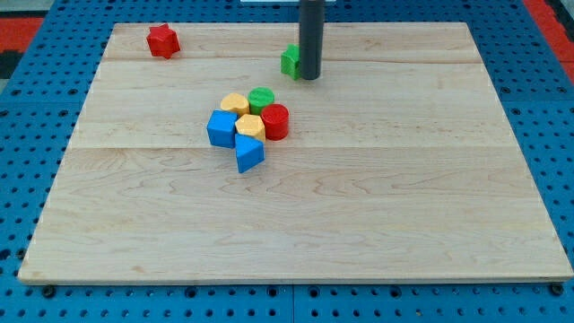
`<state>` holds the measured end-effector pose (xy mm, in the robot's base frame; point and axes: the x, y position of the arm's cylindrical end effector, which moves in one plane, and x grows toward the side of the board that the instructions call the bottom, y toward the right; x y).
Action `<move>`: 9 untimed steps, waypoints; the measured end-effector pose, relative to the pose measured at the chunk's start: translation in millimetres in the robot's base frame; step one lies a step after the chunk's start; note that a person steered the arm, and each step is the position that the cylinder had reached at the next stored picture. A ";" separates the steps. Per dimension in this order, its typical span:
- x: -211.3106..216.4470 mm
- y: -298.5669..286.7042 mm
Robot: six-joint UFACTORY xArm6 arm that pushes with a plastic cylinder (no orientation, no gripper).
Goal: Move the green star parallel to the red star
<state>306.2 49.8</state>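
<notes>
The green star [290, 61] lies near the top middle of the wooden board [404, 197], partly hidden behind my rod. My tip [309, 77] rests on the board right against the green star's right side. The red star [163, 40] lies at the board's top left corner, far to the left of the green star and a little higher in the view.
A cluster sits left of the board's centre: a green cylinder [262, 99], a red cylinder [275, 121], two yellow blocks [235, 104] [250, 126], a blue cube [221, 129] and a blue triangular block [249, 154]. A blue pegboard [36, 135] surrounds the board.
</notes>
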 end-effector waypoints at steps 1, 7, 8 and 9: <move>-25.7 7.5; 20.0 -141.2; 7.0 -178.9; -17.0 -169.1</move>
<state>289.2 -119.3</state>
